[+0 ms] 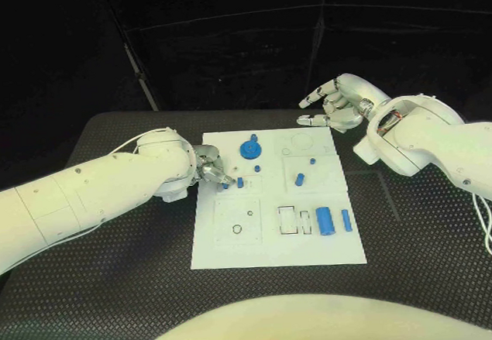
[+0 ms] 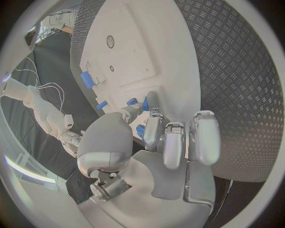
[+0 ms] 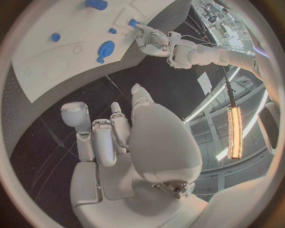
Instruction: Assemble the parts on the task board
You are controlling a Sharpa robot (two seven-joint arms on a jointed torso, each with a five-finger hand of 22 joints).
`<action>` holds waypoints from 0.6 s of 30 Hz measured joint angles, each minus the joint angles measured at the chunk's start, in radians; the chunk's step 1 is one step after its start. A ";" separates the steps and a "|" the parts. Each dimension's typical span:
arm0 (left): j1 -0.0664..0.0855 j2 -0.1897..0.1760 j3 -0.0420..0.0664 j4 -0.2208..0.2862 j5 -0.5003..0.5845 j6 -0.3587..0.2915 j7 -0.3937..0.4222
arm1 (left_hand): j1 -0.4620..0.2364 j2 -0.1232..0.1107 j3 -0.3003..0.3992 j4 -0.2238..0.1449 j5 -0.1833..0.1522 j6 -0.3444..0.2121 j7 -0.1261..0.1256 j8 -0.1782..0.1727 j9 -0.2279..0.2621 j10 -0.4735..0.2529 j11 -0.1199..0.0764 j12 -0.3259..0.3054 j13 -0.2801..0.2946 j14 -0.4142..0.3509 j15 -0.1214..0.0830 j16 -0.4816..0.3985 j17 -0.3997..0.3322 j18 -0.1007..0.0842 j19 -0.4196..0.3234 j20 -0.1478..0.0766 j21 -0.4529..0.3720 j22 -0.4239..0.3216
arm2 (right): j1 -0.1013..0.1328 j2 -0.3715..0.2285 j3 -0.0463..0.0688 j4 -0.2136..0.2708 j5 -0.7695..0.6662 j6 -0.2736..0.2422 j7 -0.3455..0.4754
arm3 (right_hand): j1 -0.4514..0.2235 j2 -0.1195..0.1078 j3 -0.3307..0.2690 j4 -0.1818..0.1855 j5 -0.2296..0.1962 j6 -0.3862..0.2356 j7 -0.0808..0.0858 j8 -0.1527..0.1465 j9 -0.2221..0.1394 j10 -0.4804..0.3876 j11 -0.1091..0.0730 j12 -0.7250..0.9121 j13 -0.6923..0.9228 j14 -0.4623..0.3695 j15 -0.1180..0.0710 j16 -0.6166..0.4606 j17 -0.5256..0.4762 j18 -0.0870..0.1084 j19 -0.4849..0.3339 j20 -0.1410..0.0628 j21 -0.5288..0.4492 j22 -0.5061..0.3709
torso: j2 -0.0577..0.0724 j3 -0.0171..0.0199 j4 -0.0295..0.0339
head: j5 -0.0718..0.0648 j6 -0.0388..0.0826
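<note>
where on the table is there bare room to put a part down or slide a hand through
Bare black table lies near the robot, below the task board, and to the board's right under the right arm. The far strip between the left hand and right hand is narrow. Crowded: the board's middle, round the blue round part, and its near right with the blue cylinder.

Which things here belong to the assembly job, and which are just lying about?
Job: task board; small blue parts, including round part, peg, large cylinder; left hand at a part.
Not in play: black table; right hand, off the board.
</note>
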 measured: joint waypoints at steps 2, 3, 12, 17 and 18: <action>0.000 -0.001 0.000 -0.001 0.000 0.000 0.000 | -0.012 -0.009 -0.030 0.014 0.000 0.000 0.000 -0.001 -0.003 0.000 0.000 0.000 0.000 0.000 0.000 0.000 0.000 0.000 0.000 0.000 0.000 0.000 | 0.000 0.000 0.000 0.000 0.000 0.000 0.000 | 0.000 0.000 0.000 0.000 0.000 0.000 0.000 0.000 0.000 0.000 0.000 0.000 0.000 0.000 0.000 0.000 0.000 0.000 0.000 0.000 0.000 0.000 | 0.000 -0.0004 0.0000 | 0.000 0.000; 0.000 -0.001 0.000 -0.001 0.000 0.000 0.000 | -0.020 -0.010 -0.045 0.021 0.000 0.000 0.000 -0.001 -0.005 0.000 0.000 0.000 0.000 0.000 0.000 0.000 0.000 0.000 0.000 0.000 0.000 0.000 | 0.000 0.000 0.000 0.000 0.000 0.000 0.000 | 0.000 0.000 0.000 0.000 0.000 0.000 0.000 0.000 0.000 0.000 0.000 0.000 0.000 0.000 0.000 0.000 0.000 0.000 0.000 0.000 0.000 0.000 | 0.000 -0.0005 0.0000 | 0.000 0.000; -0.003 -0.013 0.002 0.008 0.002 -0.008 0.000 | -0.035 -0.024 -0.183 0.082 0.000 0.004 0.004 -0.001 -0.025 0.000 0.000 -0.004 -0.002 0.000 0.000 0.000 0.000 0.000 0.000 0.000 0.000 0.000 | 0.000 -0.001 0.000 0.000 0.000 0.000 0.000 | 0.000 0.000 0.000 0.000 0.000 0.000 0.000 0.000 0.000 0.000 0.000 0.000 -0.001 0.000 0.000 -0.005 0.000 0.000 0.000 0.000 -0.004 -0.003 | 0.000 -0.0010 0.0000 | -0.001 0.000; -0.006 -0.026 0.017 0.018 0.002 -0.022 -0.001 | -0.029 -0.018 -0.250 0.119 0.000 -0.008 0.014 -0.008 -0.034 -0.025 0.008 -0.040 -0.040 0.000 0.000 0.000 0.000 0.000 -0.002 -0.001 -0.018 0.000 | 0.000 -0.001 0.000 -0.002 0.000 0.000 0.001 | 0.000 0.000 0.000 0.000 0.000 0.000 0.000 0.000 0.000 0.000 0.000 0.000 -0.001 0.000 0.000 -0.005 0.000 0.000 0.000 0.000 -0.004 -0.006 | 0.000 -0.0012 0.0001 | -0.001 0.000; -0.006 -0.028 0.021 0.020 0.002 -0.027 -0.002 | -0.025 -0.014 -0.264 0.127 0.000 -0.018 0.015 -0.008 -0.035 -0.034 0.010 -0.053 -0.055 0.000 0.000 0.000 0.000 0.000 -0.010 -0.001 -0.024 0.000 | 0.000 -0.001 0.000 -0.002 0.000 0.000 0.001 | 0.000 0.000 0.000 0.000 0.000 0.000 0.000 0.000 0.000 0.000 0.000 0.000 -0.002 0.000 0.000 -0.005 0.000 0.000 0.000 0.000 -0.004 -0.007 | 0.000 -0.0012 0.0001 | -0.001 0.000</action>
